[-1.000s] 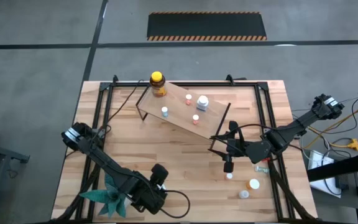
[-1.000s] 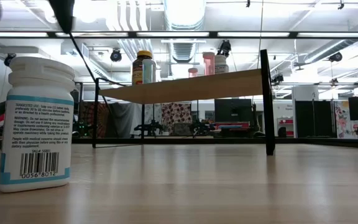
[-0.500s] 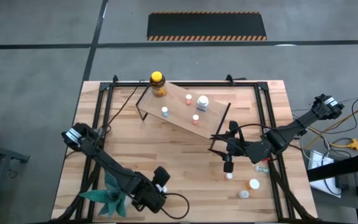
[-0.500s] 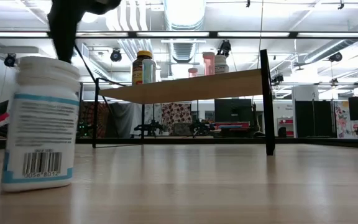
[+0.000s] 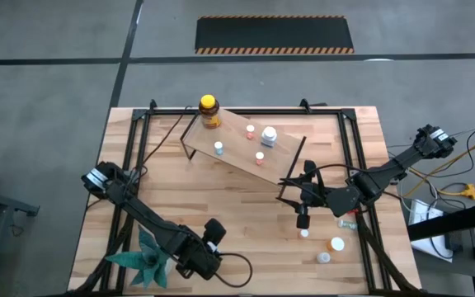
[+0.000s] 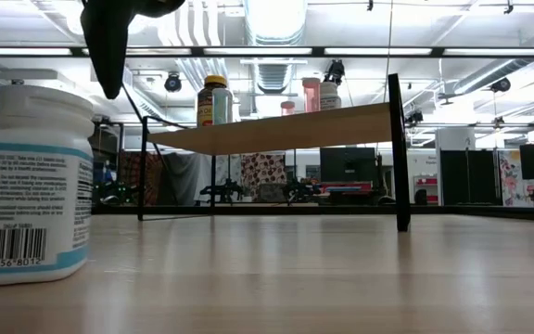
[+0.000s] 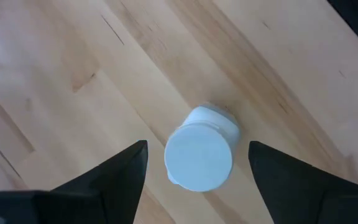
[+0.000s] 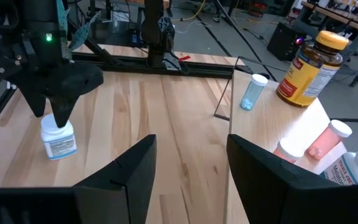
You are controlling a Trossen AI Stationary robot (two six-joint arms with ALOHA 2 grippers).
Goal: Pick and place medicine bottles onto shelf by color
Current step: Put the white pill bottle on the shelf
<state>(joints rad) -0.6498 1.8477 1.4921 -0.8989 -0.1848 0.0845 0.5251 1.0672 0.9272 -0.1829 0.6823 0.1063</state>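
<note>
Left gripper (image 7: 197,171) now spread wide, fingers clear above white-capped bottle (image 7: 199,154); a second ago narrower. Bottle upright on tabletop (image 5: 237,214), far from shelf (image 5: 242,142). Likely released or regrasping. Right gripper (image 5: 303,221) part-open, empty, near shelf.

The shelf (image 5: 242,140) stands at the table's (image 5: 246,214) far middle — five bottles on it; several more are on the table, one under the left tool's (image 7: 194,165) fingers.
</note>
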